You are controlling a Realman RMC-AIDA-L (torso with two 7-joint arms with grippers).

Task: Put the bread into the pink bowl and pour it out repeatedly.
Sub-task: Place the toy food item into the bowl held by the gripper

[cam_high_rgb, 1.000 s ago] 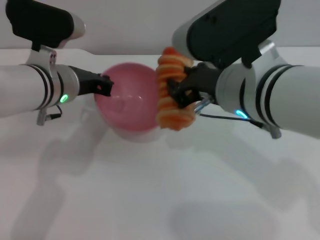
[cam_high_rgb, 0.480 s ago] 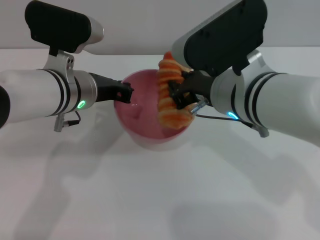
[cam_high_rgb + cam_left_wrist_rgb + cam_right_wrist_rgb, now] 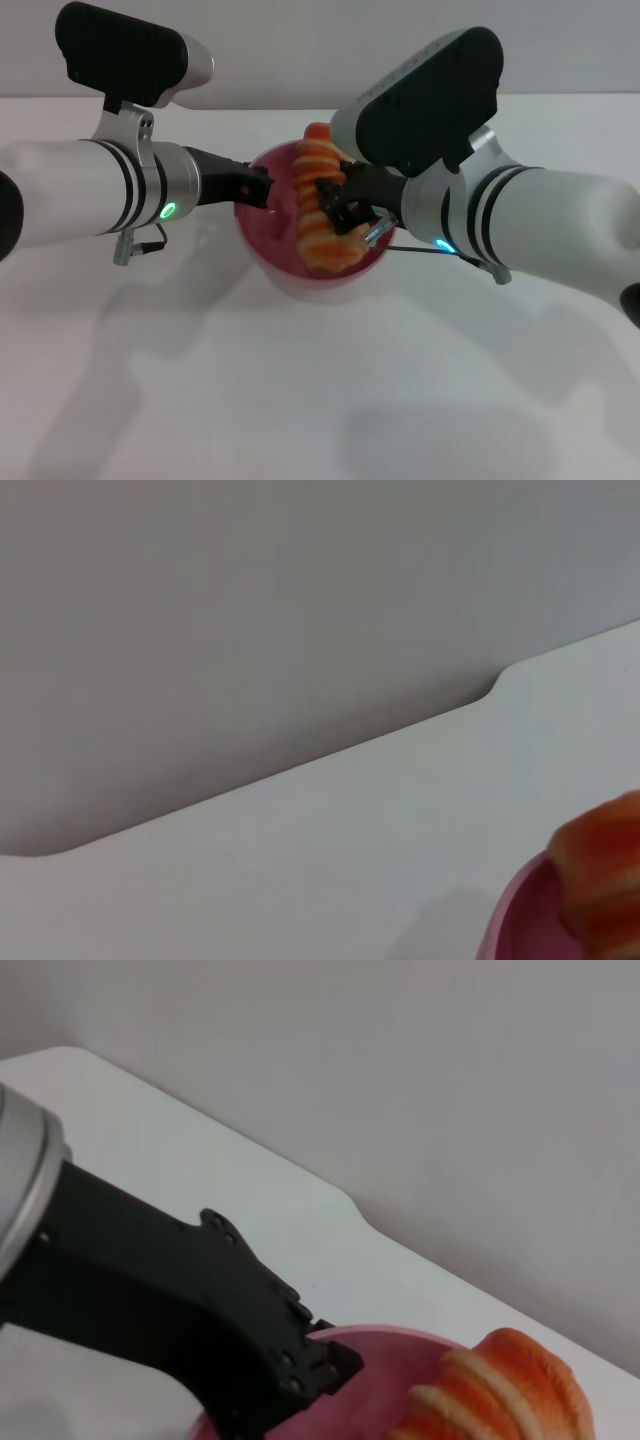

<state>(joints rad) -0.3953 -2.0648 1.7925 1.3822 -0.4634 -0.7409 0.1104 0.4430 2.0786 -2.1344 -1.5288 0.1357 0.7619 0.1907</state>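
Clamping the bread (image 3: pixel 318 215), the right hand (image 3: pixel 340 205) holds it inside the pink bowl (image 3: pixel 275 245), whose rim the left hand (image 3: pixel 255 188) pinches.

The bread (image 3: pixel 322 210), orange-brown with cream ridged stripes, lay front to back, its lower end inside the glossy pink bowl (image 3: pixel 272 250)

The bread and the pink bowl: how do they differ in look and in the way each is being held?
The bread is long, orange with cream stripes; the pink bowl is round, plain and glossy. The bread lies front to back, gripped at its middle by the right gripper; the bowl sits open side up, held at its rim by the left gripper. The bread is partly inside the bowl. Each is held by one arm.
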